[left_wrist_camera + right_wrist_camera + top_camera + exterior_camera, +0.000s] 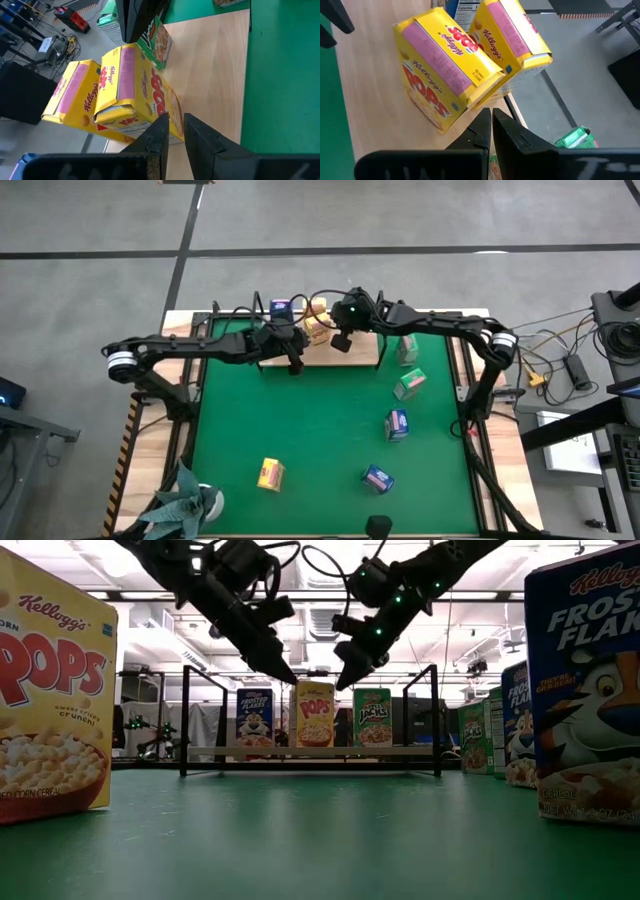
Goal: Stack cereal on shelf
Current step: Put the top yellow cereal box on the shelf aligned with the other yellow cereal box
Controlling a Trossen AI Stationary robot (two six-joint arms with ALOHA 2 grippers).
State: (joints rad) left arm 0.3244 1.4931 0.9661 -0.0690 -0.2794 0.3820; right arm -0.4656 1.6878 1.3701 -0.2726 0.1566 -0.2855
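The shelf, a light wooden board with black wire uprights, lies at the mat's far edge. On it two yellow cereal boxes stand one behind the other, the farther one leaning on the nearer at the board's far edge. A blue box and a green box stand on either side of them. My left gripper is shut, its tips at the near yellow box's lower corner. My right gripper is shut too, just in front of the same two boxes on the other side. My left gripper comes slanting down toward the near yellow box's lower corner; whether a fingertip touches it, I cannot tell. My right gripper slants down with its shut tips just short of the yellow boxes' lower edge; contact there I cannot tell either.
Loose boxes lie on the green mat: a yellow one near left, two blue ones and a green one on the right. Another green box is at the shelf's right end. A plant stands at the near left corner.
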